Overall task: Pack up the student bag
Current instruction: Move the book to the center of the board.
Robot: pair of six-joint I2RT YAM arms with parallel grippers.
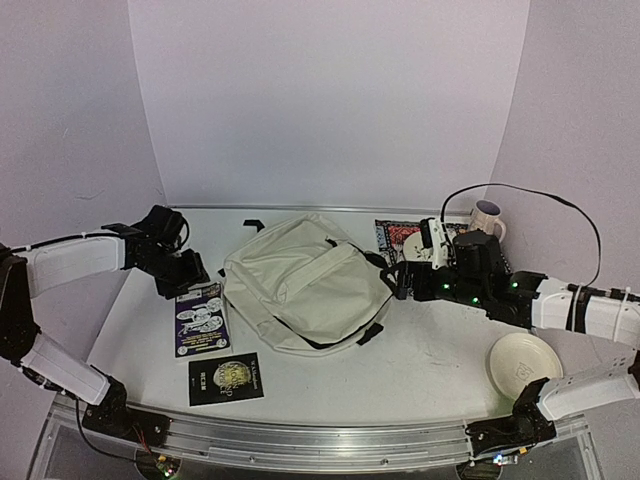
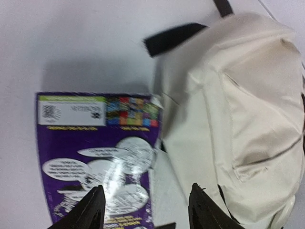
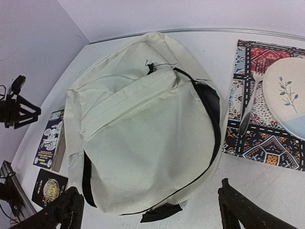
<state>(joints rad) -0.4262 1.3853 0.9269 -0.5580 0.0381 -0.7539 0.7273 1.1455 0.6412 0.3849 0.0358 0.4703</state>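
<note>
Cream student bag [image 1: 300,285] centred on surface [image 1: 430,360]; purple booklet [image 2: 95,157] just beside its edge; left claw [image 2: 147,200] parted, empty, above booklet; right claw [image 3: 148,193] wide, empty.

Cream student bag [image 1: 300,280], purple booklet [image 1: 201,320], black book [image 1: 226,378], red-blue patterned mat [image 3: 259,143].

The white tabletop [image 1: 430,350] carries a cream backpack [image 1: 300,280] lying flat near its middle. Just to the left of it lies a purple booklet [image 1: 200,320], and a black booklet [image 1: 226,378] lies nearer the front edge. To the right are a patterned mat [image 1: 398,238] just beside the backpack, a white mug [image 1: 487,220] standing further back, and a pale round plate [image 1: 524,362] near the front right.
</note>
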